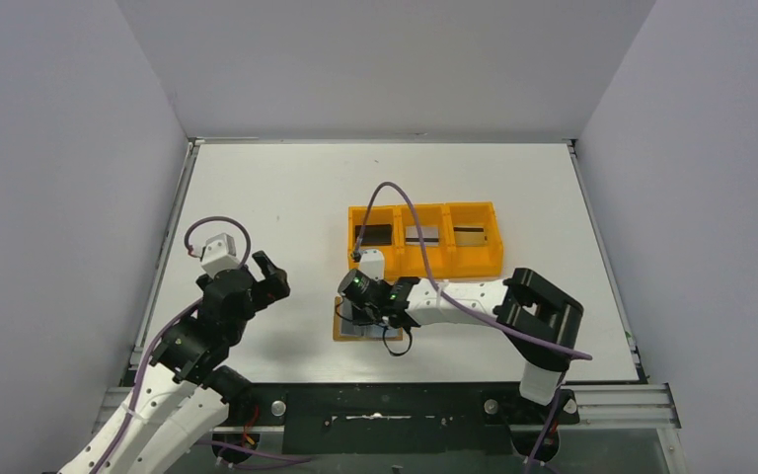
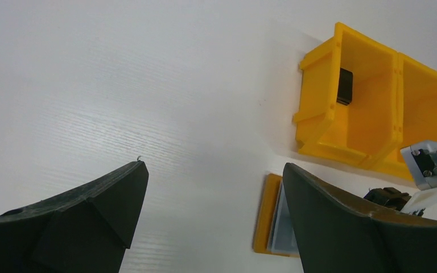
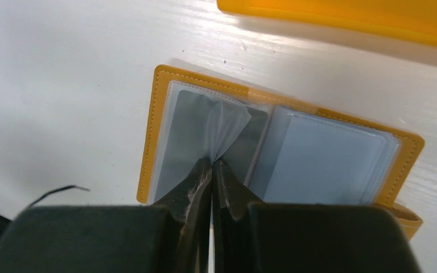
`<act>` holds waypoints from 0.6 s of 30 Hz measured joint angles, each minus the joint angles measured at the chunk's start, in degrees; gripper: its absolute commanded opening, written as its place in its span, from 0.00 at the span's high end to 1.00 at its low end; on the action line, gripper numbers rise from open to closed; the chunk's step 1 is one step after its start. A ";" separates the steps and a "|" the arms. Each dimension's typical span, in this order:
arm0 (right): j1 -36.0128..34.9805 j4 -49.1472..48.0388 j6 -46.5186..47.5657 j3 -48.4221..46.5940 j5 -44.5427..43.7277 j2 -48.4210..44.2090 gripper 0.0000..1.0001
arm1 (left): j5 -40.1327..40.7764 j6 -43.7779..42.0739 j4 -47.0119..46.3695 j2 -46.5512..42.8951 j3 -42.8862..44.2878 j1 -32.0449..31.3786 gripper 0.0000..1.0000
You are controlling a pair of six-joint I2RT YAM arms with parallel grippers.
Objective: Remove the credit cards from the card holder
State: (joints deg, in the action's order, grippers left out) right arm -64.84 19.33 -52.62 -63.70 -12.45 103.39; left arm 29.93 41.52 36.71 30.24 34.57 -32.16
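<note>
The tan-orange card holder [image 3: 148,142] lies open on the white table just in front of the orange tray, also visible from above [image 1: 339,332] and in the left wrist view [image 2: 263,216]. A grey credit card [image 3: 185,128] sits in its left pocket and a pale blue one [image 3: 324,162] in the right stack. My right gripper [image 3: 211,162] is down on the holder [image 1: 363,318], shut on a thin clear pocket flap [image 3: 227,122] that puckers upward. My left gripper [image 1: 268,276] hangs open to the holder's left, nothing between its fingers [image 2: 214,165].
A bright orange three-compartment tray [image 1: 424,263] stands just behind the holder, seen too in the left wrist view [image 2: 318,125]. A dark flat piece [image 2: 345,86] leans in its left compartment. The right arm's purple cable [image 1: 405,202] arcs over the tray.
</note>
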 measured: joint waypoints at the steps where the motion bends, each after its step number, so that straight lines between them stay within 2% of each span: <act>1: 0.70 -2.27 0.11 1.97 1.20 -1.57 1.00 | -0.96 -0.02 -0.20 0.04 0.00 0.00 0.08; 7: 4.13 -16.15 -0.42 12.66 8.63 -8.66 1.00 | -10.40 0.72 -4.83 0.37 -1.92 0.00 0.09; 12: 5.99 -26.12 -2.16 18.86 14.01 -10.19 1.00 | -21.62 2.38 -11.50 4.46 -5.84 0.00 0.15; 18: 7.67 -34.10 -4.70 23.71 18.08 -10.21 1.00 | -33.79 4.66 -20.17 13.70 -8.85 0.00 0.27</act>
State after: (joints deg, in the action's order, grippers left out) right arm -57.17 -14.76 -57.32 -39.99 5.63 93.19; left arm -3.86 46.17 16.53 43.94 25.71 -32.16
